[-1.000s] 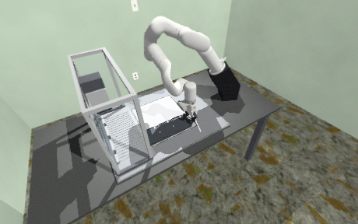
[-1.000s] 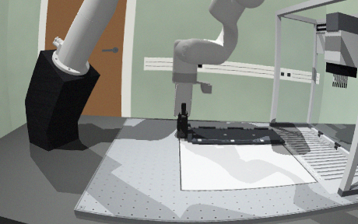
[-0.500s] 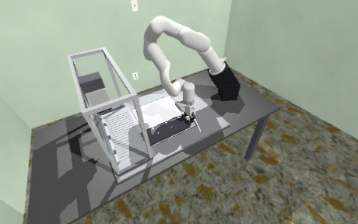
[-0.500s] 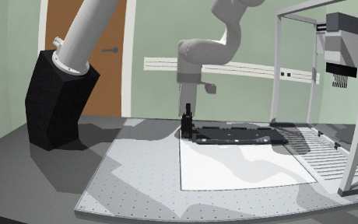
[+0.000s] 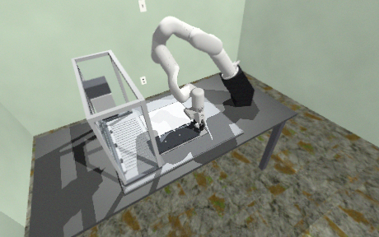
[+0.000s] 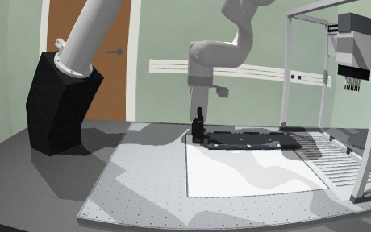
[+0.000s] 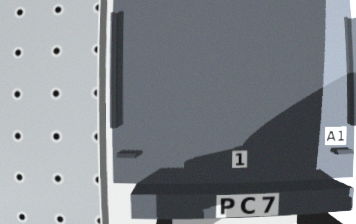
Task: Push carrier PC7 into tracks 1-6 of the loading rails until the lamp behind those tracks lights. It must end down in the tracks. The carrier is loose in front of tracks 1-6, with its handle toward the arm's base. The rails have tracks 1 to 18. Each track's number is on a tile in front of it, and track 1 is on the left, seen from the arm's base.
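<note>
Carrier PC7 (image 5: 179,137) (image 6: 250,140) (image 7: 215,80) lies flat on the white panel (image 5: 170,115) (image 6: 226,173), its far end by the loading rails (image 5: 128,144) (image 6: 343,163). Tool (image 5: 200,127) (image 6: 198,136) at the handle end, fingers spread, gripping nothing; contact with the carrier appears likely, though the view is poor.

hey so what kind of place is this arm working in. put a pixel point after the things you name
Probably a laboratory automation bench: a multi-tip head (image 6: 353,50) hangs inside an open frame (image 5: 151,132) (image 6: 287,68) over grooved rails (image 5: 128,141) (image 6: 343,167), and a labelled carrier (image 5: 177,137) (image 6: 250,140) (image 7: 215,75) lies in front.
</note>
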Controlling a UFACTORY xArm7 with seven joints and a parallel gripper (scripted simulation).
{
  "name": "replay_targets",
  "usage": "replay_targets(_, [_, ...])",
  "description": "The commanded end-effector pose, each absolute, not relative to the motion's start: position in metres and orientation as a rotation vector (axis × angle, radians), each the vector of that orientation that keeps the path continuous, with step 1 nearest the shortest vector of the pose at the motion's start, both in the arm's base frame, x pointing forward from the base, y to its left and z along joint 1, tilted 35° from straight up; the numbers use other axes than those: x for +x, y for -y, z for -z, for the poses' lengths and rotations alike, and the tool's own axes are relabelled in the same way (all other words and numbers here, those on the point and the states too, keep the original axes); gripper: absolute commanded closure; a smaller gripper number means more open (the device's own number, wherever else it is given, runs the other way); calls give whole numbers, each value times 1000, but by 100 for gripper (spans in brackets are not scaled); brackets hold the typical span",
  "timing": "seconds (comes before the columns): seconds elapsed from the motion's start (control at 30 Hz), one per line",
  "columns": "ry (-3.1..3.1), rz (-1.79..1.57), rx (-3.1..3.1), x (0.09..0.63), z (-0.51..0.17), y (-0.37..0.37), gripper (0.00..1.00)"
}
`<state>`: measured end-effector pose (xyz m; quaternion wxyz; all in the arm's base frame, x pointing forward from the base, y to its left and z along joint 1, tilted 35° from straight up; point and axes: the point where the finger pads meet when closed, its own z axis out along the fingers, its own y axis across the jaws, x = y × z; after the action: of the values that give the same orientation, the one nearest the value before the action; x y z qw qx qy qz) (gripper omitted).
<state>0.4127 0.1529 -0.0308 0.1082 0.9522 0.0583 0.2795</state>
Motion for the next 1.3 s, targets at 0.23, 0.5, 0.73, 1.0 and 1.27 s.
replay_targets(0.23, [-174,-826,2802,423,24,-156,18])
replay_targets(0.5, [-174,-826,2802,428,20,-157,18])
replay_targets(0.73, [-174,-826,2802,434,17,-159,18])
replay_targets(1.0, [-174,-826,2802,439,14,-160,18])
replay_targets(1.27, [-174,-826,2802,446,9,-161,18])
